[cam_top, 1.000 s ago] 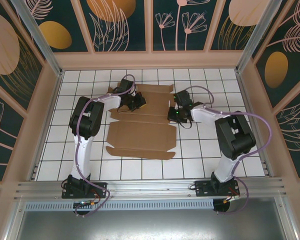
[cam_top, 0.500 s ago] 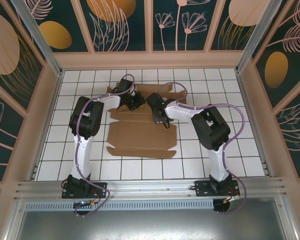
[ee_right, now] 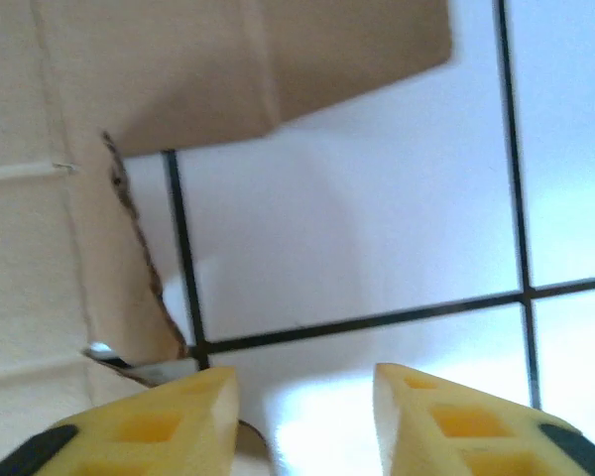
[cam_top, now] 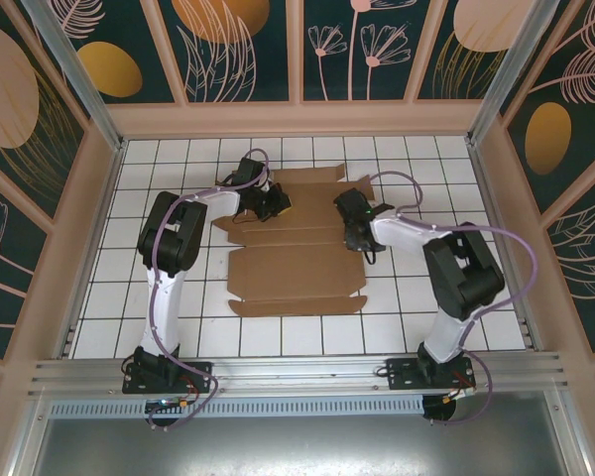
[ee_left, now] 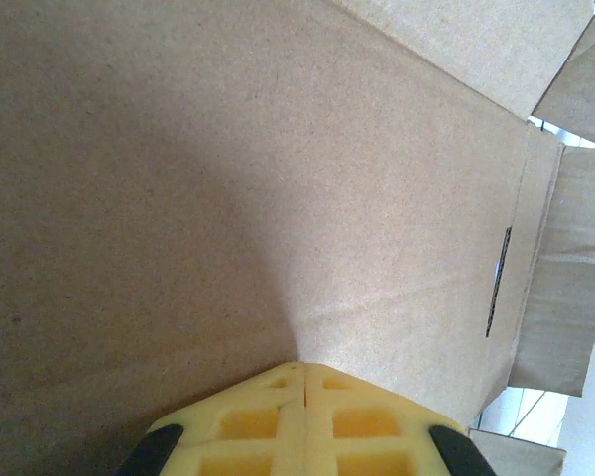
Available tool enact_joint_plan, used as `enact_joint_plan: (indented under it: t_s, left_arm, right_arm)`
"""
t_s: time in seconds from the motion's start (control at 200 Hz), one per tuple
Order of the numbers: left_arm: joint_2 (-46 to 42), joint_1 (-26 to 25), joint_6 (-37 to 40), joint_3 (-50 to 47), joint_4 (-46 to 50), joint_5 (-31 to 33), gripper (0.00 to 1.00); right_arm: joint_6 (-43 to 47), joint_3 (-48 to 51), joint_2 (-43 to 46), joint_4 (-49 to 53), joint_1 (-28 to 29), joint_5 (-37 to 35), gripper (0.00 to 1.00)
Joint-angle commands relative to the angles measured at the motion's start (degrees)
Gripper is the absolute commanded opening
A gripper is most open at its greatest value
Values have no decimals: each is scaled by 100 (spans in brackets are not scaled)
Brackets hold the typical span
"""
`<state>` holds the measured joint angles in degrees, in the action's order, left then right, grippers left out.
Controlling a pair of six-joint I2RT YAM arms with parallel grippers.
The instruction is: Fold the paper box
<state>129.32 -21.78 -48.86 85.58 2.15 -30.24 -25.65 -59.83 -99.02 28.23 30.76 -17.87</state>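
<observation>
Locating the paper box (cam_top: 296, 273): flat and unfolded on the tiled table (cam_top: 407, 307), centred between the two arms.
Near flap (cam_top: 296, 305): narrow strip lying on the tiles, closest to the arm bases, well apart from both grippers.
Fold lines: left to right across the sheet, panels stacked near to far.
Right gripper (cam_top: 355, 238): at the sheet's right edge, mid-depth. Jaws apart, nothing between them, white tile beneath. Cardboard edge just beside one finger (ee_right: 149, 416).
Left gripper (cam_top: 276, 206): farther back, over the far-left part of the sheet. Jaws closed, yellow tips together on bare cardboard, no held edge evident.
Far panel (cam_top: 312, 183): beyond both grippers.
Judgement: right edge nearest the right gripper, likely worked from the right toward the left.
</observation>
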Motion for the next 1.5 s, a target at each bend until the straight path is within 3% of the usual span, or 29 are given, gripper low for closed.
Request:
enact_joint_plan:
  t_s: [0.0, 0.105, 0.215, 0.37, 0.475, 0.55, 0.621, 0.771, 0.816, 0.896, 0.946, 0.981, 1.296, 1.496]
  left_arm:
    - [101, -140, -24, -214, 136, 118, 0]
    - [85, -455, 36, -267, 136, 163, 0]
    - [35, -692, 3, -428, 96, 297, 0]
    - [-381, -731, -833, -1193, -811, 165, 0]
    - [-842, -714, -1001, -1292, -979, 258, 0]
    - [-1195, -600, -1002, -1239, -980, 245, 0]
    - [-1529, -379, -856, -1189, -870, 240, 0]
    - [-1930, 218, -301, -1009, -119, 495, 17]
    - [-1904, 363, -113, -887, 164, 516, 25]
    - [-1864, 544, 79, -791, 375, 594, 43]
    - [-1820, 591, 247, -683, 505, 709, 62]
    - [-1755, 592, 401, -539, 682, 829, 68]
    - [-632, 596, 1792, 1486, 2639, 2133, 70]
    - [-138, 640, 1893, 2061, 3029, 2066, 71]
  right_arm:
    - [182, 156, 545, -403, 88, 383, 50]
    - [355, 75, 1121, -525, -111, 545, 61]
    - [348, -96, 1474, -743, -292, 1204, 62]
    - [-25, -401, 1121, -1024, -325, 1825, 50]
    - [-318, -439, 744, -1273, -325, 1970, 41]
    - [-428, -543, 498, -1320, -325, 1934, 41]
    - [-463, -580, 366, -1364, -321, 1836, 49]
    - [-107, -861, -230, -1055, -194, 1730, 64]
    - [59, -974, -451, -913, -93, 1409, 68]
    - [293, -1100, -787, -788, 26, 1056, 79]
    - [405, -1178, -954, -761, 133, 920, 83]
    - [489, -1226, -1059, -753, 189, 893, 86]
    - [1037, -1689, -1923, -536, 348, 574, 88]
    - [1073, -1641, -2099, -640, 348, 670, 88]
